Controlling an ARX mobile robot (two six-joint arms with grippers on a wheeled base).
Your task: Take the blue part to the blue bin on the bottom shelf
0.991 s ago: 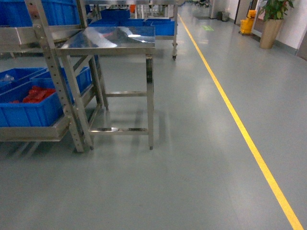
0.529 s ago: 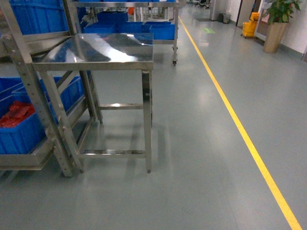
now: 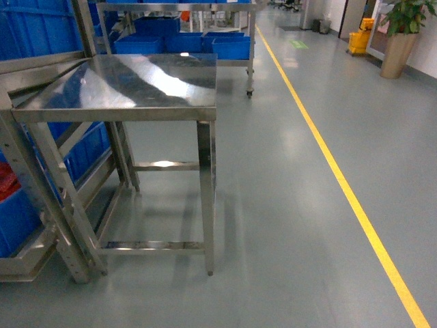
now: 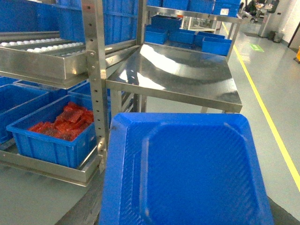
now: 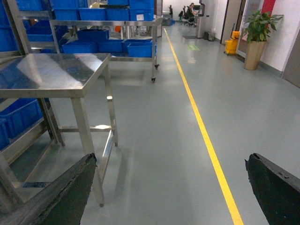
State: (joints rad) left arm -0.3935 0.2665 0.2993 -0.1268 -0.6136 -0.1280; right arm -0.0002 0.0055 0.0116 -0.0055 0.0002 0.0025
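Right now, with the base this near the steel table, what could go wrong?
1. The steel table's front leg and the rack upright sit close ahead; the base could clip them.
2. The low crate holds red pieces, so a wrong pick is possible.
3. A blue part fills the left wrist view, hiding the left pincer.

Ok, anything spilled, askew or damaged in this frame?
Nothing stands out. The steel table stands square beside the rack, red parts sit inside their blue bin, and the floor by the yellow line shows no spill. The blue part is visible in the left wrist view.
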